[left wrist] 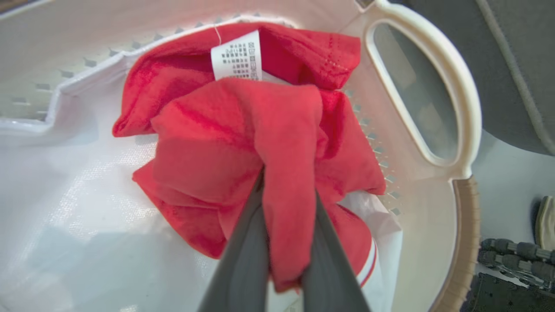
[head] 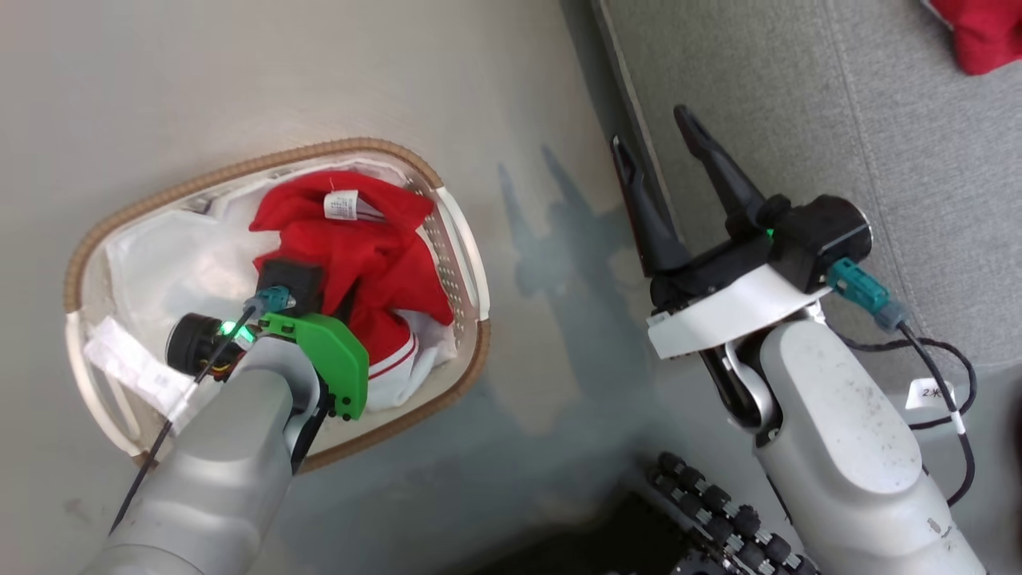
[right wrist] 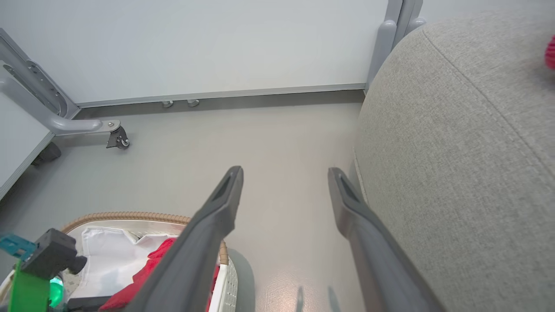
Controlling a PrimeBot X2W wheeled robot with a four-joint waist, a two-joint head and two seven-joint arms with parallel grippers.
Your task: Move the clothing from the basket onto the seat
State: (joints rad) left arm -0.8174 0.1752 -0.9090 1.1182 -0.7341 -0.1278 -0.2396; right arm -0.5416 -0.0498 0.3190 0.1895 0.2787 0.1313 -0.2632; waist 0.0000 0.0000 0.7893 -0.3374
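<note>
Fingers (left wrist: 243,260) of the left gripper (left wrist: 286,190) are drawn close together inside the laundry basket (head: 239,164), pinching a fold of the red clothing (left wrist: 217,143). The pinched fold runs down between them and hangs loose near the bottom of the left wrist view. The rest of the garment lies crumpled on the white cloth liner (left wrist: 65,195), against the perforated wall beside the basket's white handle (left wrist: 433,52), with a band of white striped trim at its lower edge.

The right gripper (head: 651,132) hangs over the grey floor (head: 319,72) just beside the edge of the grey woven sofa (head: 878,120). Its jaws are spread wide, holding and touching nothing. A second red garment (head: 978,36) lies on the sofa cushion at the top right corner of the head view.

A white care label (left wrist: 236,56) is sewn into the upper fold of the clothing. It carries rows of small black print, too fine to read. A small white tag (head: 930,393) on the right arm's cable begins with "2", and the mark after it is unclear.
</note>
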